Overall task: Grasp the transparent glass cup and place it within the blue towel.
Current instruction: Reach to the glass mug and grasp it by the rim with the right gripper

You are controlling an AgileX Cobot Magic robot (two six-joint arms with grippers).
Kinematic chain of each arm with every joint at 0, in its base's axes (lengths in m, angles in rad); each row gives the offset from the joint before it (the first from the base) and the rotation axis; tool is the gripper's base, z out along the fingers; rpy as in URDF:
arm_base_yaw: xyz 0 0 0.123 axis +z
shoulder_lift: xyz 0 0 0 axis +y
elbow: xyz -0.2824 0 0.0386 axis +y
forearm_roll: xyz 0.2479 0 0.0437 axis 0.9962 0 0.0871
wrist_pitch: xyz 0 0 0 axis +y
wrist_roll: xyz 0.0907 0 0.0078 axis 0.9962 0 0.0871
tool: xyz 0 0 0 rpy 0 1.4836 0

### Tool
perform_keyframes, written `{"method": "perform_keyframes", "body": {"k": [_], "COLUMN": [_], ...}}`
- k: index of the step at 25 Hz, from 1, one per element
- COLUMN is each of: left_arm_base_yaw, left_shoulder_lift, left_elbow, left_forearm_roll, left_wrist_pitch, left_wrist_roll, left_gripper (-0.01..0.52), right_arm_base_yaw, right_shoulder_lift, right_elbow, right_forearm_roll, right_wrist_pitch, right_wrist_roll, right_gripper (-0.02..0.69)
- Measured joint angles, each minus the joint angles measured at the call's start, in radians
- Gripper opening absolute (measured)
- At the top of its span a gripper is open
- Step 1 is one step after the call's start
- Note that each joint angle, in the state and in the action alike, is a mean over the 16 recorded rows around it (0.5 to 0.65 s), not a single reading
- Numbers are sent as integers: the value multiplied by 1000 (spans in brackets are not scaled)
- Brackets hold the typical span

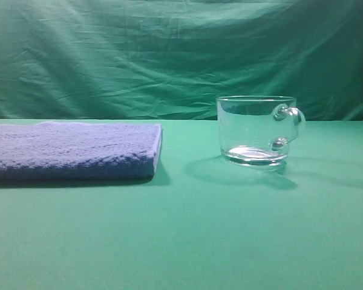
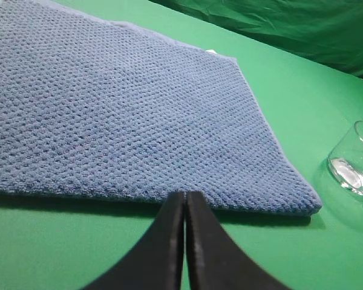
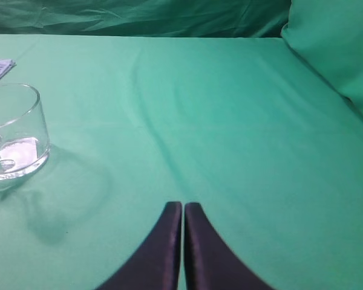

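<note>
Green cloth [image 1: 193, 241] holds cup [image 1: 256, 130] upright, apart from towel [image 1: 72, 151]; L gripper [image 2: 184, 196] & R gripper [image 3: 183, 206] fingers pressed together, holding nothing

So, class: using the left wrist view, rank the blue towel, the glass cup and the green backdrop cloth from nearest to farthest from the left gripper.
1. Blue towel: directly ahead of the left gripper.
2. Glass cup: far right edge.
3. Green backdrop cloth: top right, behind the table.
</note>
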Motion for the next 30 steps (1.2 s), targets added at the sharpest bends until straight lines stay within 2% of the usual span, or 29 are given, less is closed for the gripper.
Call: {"method": "perform_keyframes", "body": {"k": [11,16,21,30], "left_arm_base_yaw": [0,0,0,0], "left_shoulder_lift": [0,0,0,0], "left_elbow": [0,0,0,0], "left_forearm_roll": [0,0,0,0], "left_wrist_pitch": [0,0,0,0], "left_wrist_roll": [0,0,0,0], "left_gripper": [0,0,0,0], "right_arm_base_yaw": [2,12,24,38], "right_shoulder_lift": [2,45,158,455], "right_elbow": [-21,-89,-193,-387], "right_forearm_roll": [84,109,117,123], "right_wrist_pitch": [-183,-205,-133,134], "right_wrist_roll": [7,7,6,-46], "right_gripper": [0,0,0,0]}}
